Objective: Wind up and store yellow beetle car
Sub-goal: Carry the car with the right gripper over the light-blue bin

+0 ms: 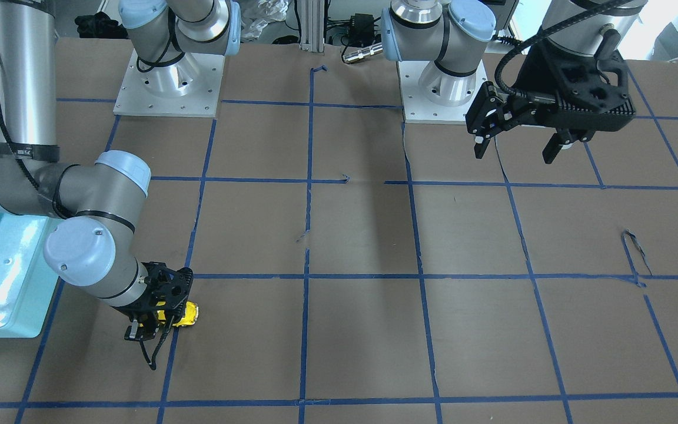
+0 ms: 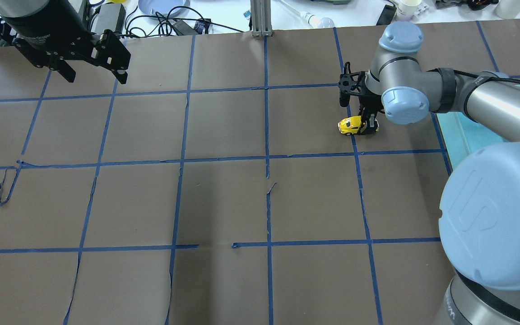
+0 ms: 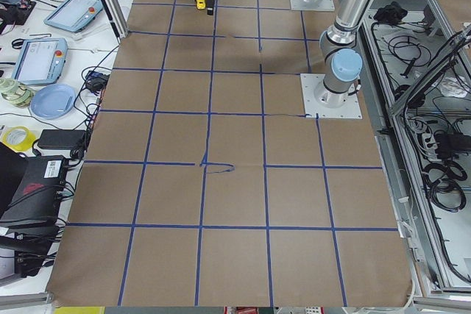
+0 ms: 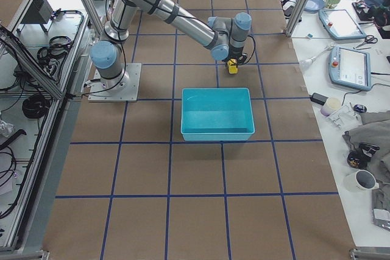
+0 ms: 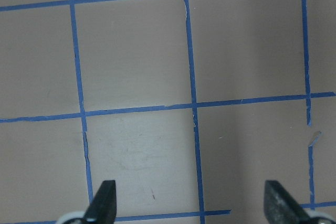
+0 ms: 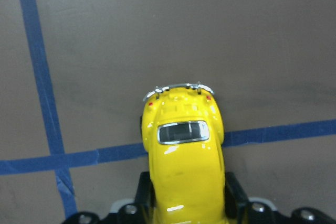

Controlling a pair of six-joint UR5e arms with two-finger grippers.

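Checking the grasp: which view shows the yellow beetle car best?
Right wrist-mounted: the yellow beetle car is close up, rear window and bumper sharp. Overhead and front-facing show it small, partly behind the right claw; side views, a yellow speck; left wrist, nothing.

Beetle car (image 2: 348, 125) (yellow) in right hand (image 2: 369, 125)

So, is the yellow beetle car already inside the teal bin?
No, the yellow beetle car is held by the right gripper outside the teal bin, which holds nothing.
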